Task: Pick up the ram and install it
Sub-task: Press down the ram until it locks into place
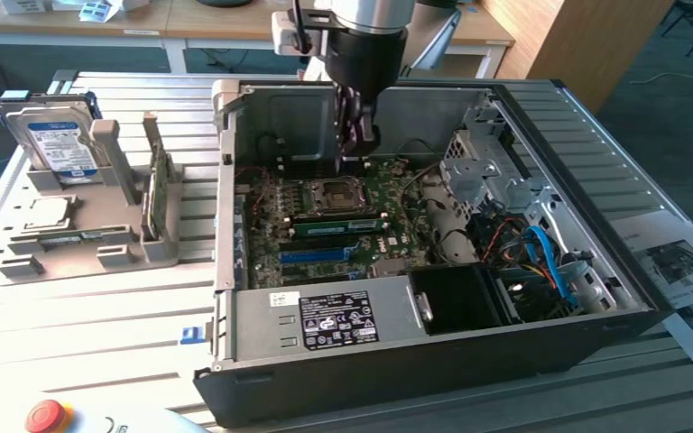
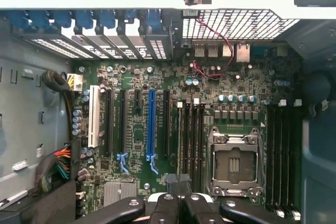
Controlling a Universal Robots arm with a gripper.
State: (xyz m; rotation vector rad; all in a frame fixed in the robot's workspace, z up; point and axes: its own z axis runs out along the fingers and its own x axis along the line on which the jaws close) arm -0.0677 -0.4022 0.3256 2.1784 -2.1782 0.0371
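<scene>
The ram (image 1: 340, 225) is a slim green stick seated in a slot of the motherboard (image 1: 268, 236), just beside the empty CPU socket (image 1: 326, 194), inside the open computer case. In the wrist view the ram (image 2: 179, 140) appears edge-on in the slot nearest the long blue slot (image 2: 151, 129). My gripper (image 1: 359, 144) hangs inside the case above the board, over one end of that slot. Its black fingertips (image 2: 178, 187) are shut together, and I see nothing held between them.
The case walls (image 1: 220, 180) and the power supply (image 1: 322, 317) box in the board, and cables (image 1: 540, 253) fill the case on the exterior view's right. On the exterior view's left, a grey fixture holds a hard drive (image 1: 55, 140) and an upright green card (image 1: 154, 194). A red button (image 1: 46, 415) sits at the front.
</scene>
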